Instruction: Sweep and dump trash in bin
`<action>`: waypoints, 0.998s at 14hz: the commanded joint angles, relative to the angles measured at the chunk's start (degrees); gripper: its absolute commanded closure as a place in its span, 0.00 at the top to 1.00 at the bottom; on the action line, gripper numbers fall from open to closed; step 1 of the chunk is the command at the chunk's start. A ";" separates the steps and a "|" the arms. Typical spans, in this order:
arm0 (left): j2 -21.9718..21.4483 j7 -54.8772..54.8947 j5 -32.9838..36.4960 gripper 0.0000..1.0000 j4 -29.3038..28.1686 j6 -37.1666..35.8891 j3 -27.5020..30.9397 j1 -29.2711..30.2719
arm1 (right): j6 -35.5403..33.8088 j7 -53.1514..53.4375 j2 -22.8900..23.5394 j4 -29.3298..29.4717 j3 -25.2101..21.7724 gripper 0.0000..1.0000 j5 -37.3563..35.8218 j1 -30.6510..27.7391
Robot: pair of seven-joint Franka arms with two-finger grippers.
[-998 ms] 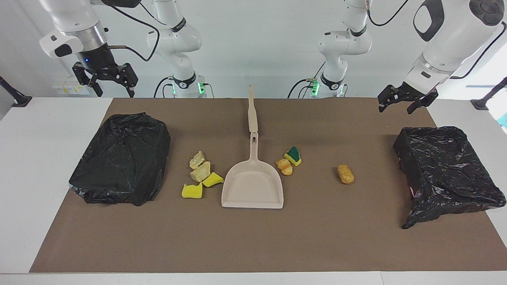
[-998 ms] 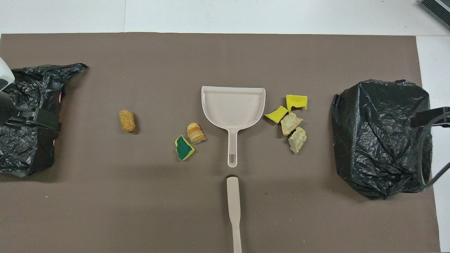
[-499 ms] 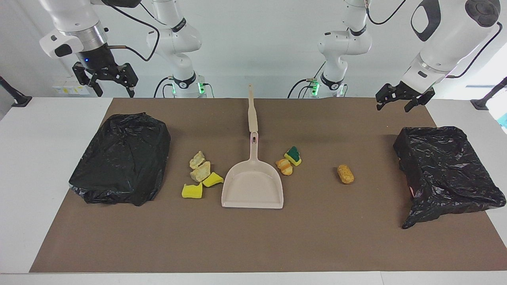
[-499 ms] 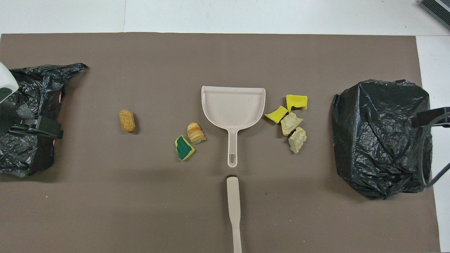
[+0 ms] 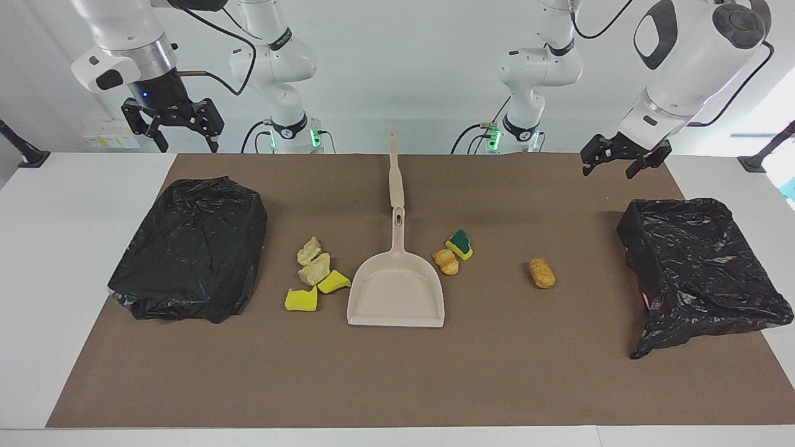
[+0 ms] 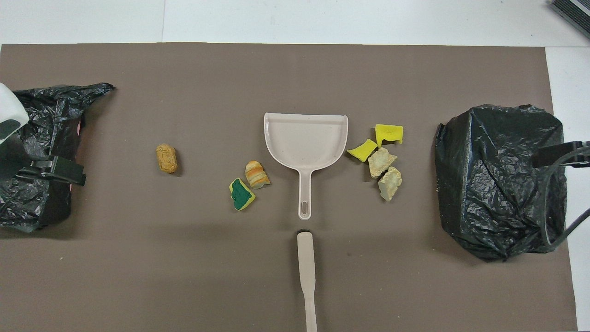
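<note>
— How many scraps? 
— Seven: three yellow sponge bits point(image 6: 388, 133), two tan lumps point(image 6: 381, 162), two bread-like pieces point(image 6: 166, 158).
— The rest? 
— One dustpan point(image 6: 305, 142), one stick point(image 6: 306, 276), two black bags point(image 6: 500, 177).

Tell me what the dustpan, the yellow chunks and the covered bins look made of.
Dustpan: beige plastic, smooth, evenly matte, moulded rim. Yellow chunks: probably sponge foam, soft and porous-looking. Bins: thin black plastic film, glossy and wrinkled; whatever is underneath stays hidden.
</note>
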 commanded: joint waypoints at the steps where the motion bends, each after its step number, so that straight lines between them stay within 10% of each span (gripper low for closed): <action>1: -2.39 -6.56 -0.05 1.00 -5.64 6.25 0.10 -4.09 | -0.75 -1.17 -0.10 0.10 0.12 1.00 0.74 -0.40; 14: -1.25 -34.07 -5.33 1.00 -15.75 17.96 0.10 -29.75 | -0.75 -1.34 -0.54 -0.51 0.12 1.00 0.83 -0.58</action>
